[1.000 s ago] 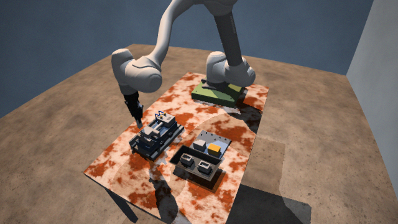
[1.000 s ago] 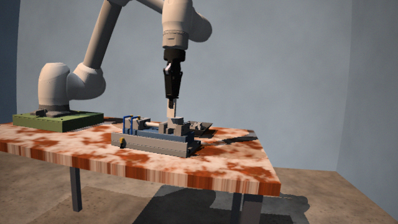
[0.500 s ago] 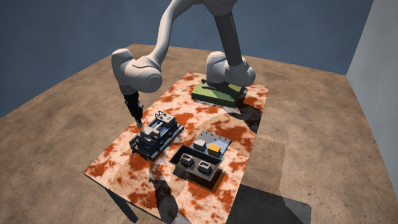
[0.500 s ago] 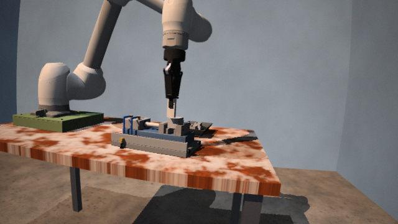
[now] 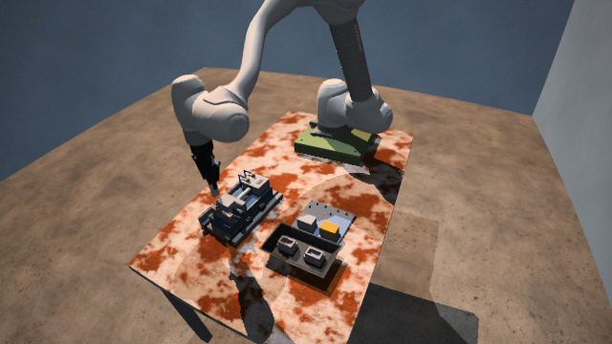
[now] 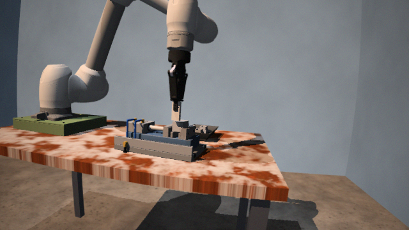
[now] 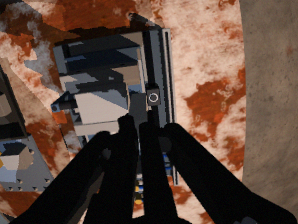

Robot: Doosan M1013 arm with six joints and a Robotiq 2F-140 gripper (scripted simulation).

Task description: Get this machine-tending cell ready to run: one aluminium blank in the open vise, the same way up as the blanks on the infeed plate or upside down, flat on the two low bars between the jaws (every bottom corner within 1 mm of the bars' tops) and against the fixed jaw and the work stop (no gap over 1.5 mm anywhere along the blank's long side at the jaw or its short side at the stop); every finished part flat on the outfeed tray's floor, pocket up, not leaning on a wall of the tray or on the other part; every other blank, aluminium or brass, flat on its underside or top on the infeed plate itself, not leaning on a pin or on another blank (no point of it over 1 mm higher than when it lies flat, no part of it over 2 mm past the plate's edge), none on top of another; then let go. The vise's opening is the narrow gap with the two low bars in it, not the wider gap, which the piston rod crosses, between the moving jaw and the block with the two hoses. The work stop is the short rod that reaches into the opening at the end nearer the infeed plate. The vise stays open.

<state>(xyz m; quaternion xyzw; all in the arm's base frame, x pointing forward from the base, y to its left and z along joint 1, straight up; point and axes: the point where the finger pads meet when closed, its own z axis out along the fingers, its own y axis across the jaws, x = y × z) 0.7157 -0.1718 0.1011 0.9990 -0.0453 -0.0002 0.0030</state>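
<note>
My gripper (image 5: 214, 194) (image 6: 176, 119) (image 7: 140, 104) is shut and empty, its tips close to the vise-side block's end away from the infeed plate; contact cannot be told. A grey aluminium blank (image 5: 229, 201) (image 6: 180, 124) (image 7: 102, 108) sits in the vise opening, rising above the jaws. Its underside, the bars and any small gaps at jaw or stop are hidden. Another aluminium blank (image 5: 307, 223) and a brass blank (image 5: 329, 229) stand apart on the infeed plate (image 5: 341, 217) (image 7: 30, 183). Two finished parts, one (image 5: 287, 245) left and one (image 5: 315, 256) right, stand pocket up and apart in the outfeed tray (image 5: 311, 237).
The hose block (image 5: 255, 181) (image 6: 133, 126) stands at the vise's robot-base end, with the piston rod (image 5: 245, 192) (image 6: 156, 128) running to the moving jaw. Pins stand on the infeed plate. The outfeed tray lies beside the plate, across from the vise.
</note>
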